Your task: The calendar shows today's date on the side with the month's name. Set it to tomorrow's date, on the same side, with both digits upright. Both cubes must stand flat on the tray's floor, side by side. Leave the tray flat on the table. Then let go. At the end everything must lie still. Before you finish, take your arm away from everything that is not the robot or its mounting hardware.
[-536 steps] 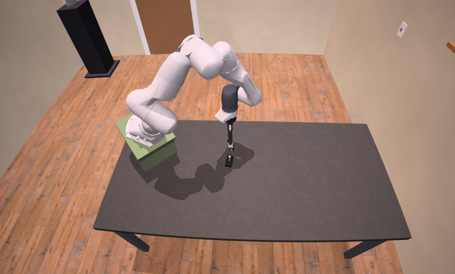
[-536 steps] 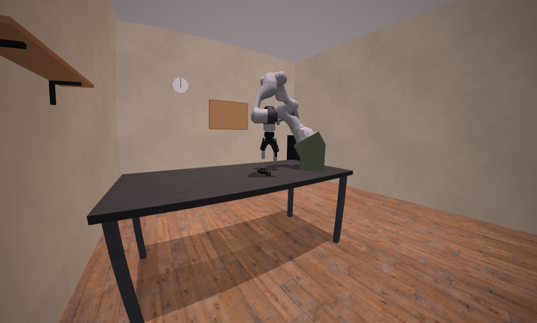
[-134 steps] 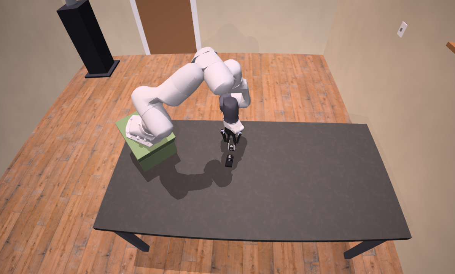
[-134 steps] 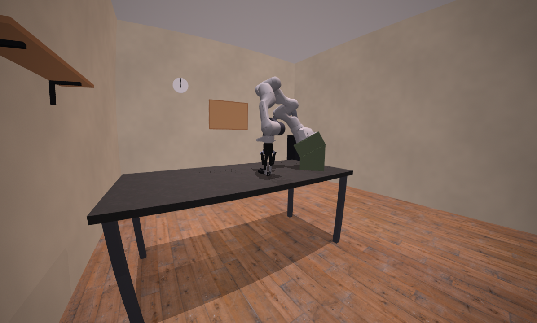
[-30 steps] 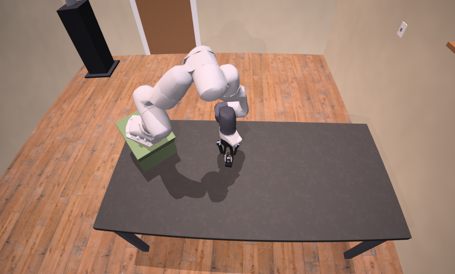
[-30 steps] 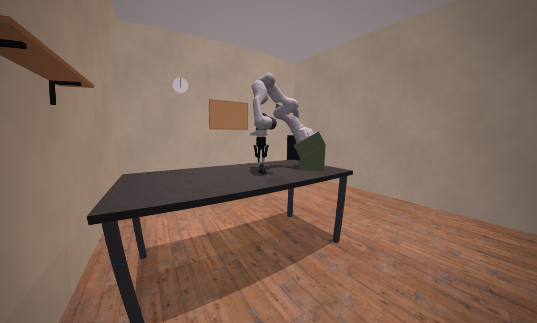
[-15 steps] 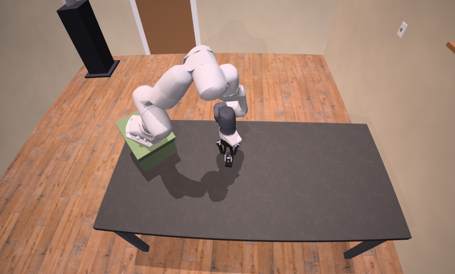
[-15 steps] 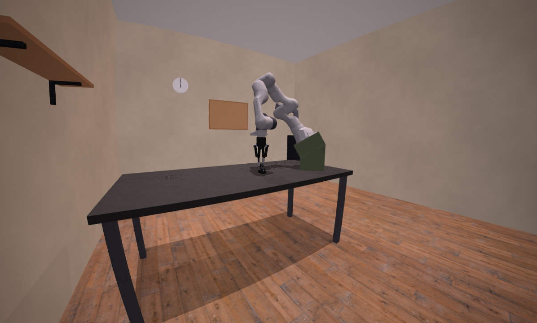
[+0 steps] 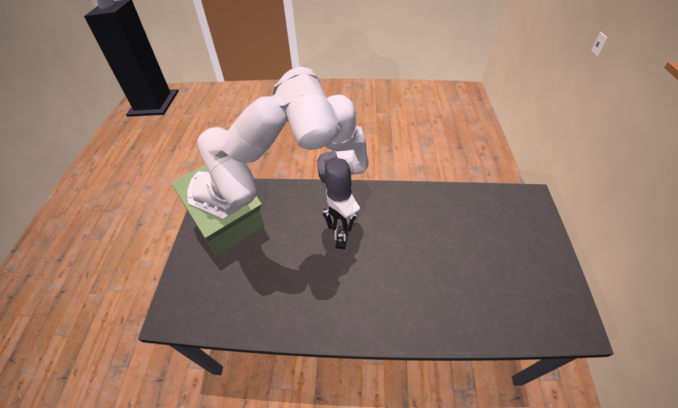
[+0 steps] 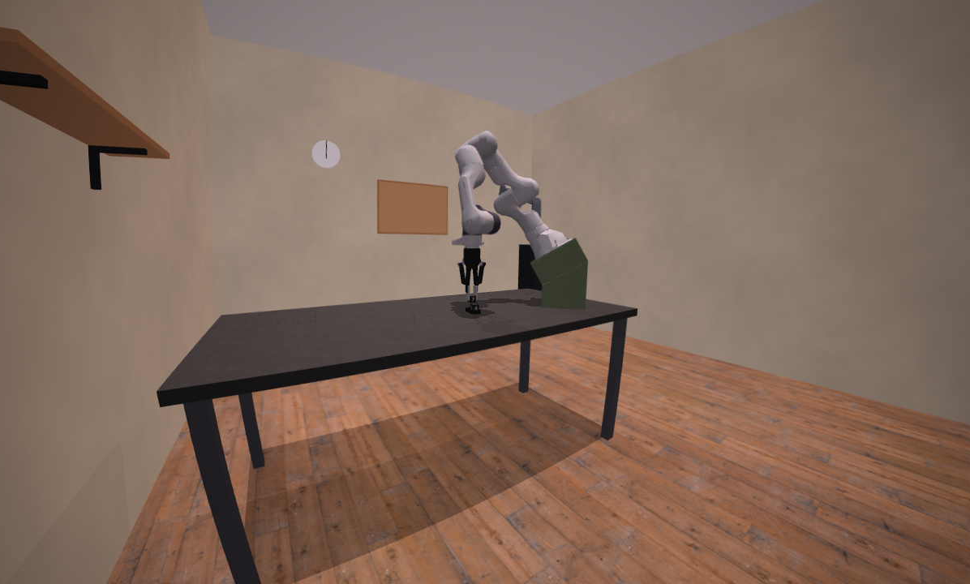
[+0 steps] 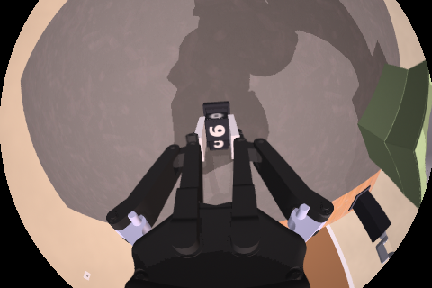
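My gripper [image 9: 341, 234] [image 10: 473, 297] [image 11: 217, 125] points straight down and is shut on a small calendar cube [image 9: 341, 236] [image 11: 216, 135]. The cube is dark and has a white digit that reads as 6 or 9 in the wrist view. The small black tray [image 9: 339, 246] [image 10: 472, 311] [image 11: 216, 107] lies on the dark table [image 9: 432, 263] [image 10: 314, 333] right below the cube. I cannot tell whether the cube touches the tray. A second cube and the month's name are too small or hidden to make out.
The arm's green base block [image 9: 229, 225] [image 10: 562, 279] [image 11: 399, 121] stands at the table's back left corner, close to the tray. The table's back edge runs just behind the gripper.
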Controlling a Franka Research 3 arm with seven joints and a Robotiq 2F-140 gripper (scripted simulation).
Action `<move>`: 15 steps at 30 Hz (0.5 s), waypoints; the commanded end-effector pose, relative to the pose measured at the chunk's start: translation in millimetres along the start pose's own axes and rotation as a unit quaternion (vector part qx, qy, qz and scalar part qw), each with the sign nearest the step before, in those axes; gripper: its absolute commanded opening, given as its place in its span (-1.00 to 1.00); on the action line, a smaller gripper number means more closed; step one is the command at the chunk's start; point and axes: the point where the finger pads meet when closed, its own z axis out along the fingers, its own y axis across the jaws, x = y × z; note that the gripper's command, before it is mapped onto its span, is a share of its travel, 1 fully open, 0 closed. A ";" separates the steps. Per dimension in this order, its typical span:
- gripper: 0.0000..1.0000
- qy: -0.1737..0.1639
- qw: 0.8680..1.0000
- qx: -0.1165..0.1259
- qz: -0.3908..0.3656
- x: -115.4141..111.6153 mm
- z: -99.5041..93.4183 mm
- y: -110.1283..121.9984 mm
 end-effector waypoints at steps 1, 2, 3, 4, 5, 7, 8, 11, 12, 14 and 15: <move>-0.68 -0.002 1.000 0.001 0.007 -1.1 0.6 0.5; -0.68 -0.002 1.000 0.001 0.007 -1.1 0.6 0.5; -0.68 -0.002 1.000 0.001 0.008 -1.1 0.6 0.4; -0.68 -0.002 1.000 0.001 0.009 -1.1 0.6 0.4; -0.68 -0.002 1.000 0.001 0.009 -1.1 0.6 0.4; -0.68 -0.002 1.000 0.001 0.010 -1.1 0.6 0.4; -0.68 -0.002 1.000 0.001 0.010 -1.1 0.6 0.3; -0.68 -0.002 1.000 0.001 0.010 -1.1 0.6 0.3; -0.68 -0.002 1.000 0.001 0.010 -1.1 0.6 0.3; -0.68 -0.002 1.000 0.001 0.010 -1.1 0.6 0.3; -0.68 -0.002 1.000 0.001 0.010 -1.1 0.6 0.3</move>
